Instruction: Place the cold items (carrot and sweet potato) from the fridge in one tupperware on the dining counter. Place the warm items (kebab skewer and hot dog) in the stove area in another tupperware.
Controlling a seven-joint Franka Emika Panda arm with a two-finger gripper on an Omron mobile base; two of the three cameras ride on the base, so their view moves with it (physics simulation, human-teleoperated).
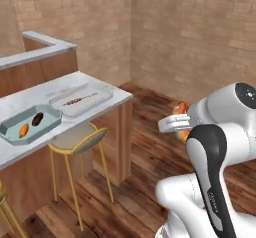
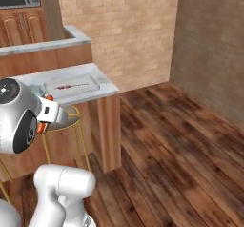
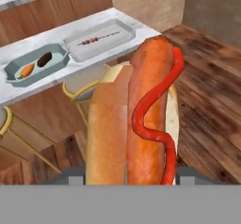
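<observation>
My gripper (image 3: 129, 175) is shut on the hot dog (image 3: 141, 115), a sausage in a bun with a red sauce line, held in the air above the wooden floor, off the counter's end. In the left base view the hot dog (image 1: 181, 108) peeks out beside the hand (image 1: 176, 124). On the dining counter (image 1: 20, 99) a clear tupperware (image 1: 100, 98) holds the kebab skewer (image 1: 80, 100). To its left a grey tupperware (image 1: 50, 120) holds the carrot (image 1: 23, 130) and the dark sweet potato (image 1: 37, 118). Both tupperwares also lie ahead in the hand view: clear tupperware (image 3: 120, 34), grey tupperware (image 3: 59, 60).
A gold-legged stool (image 1: 77, 139) stands under the counter's near end, with a second stool (image 1: 4, 202) further left. A raised ledge (image 1: 47, 44) runs behind the counter. Brick walls close the corner. Open wooden floor (image 2: 181, 140) lies right of the counter.
</observation>
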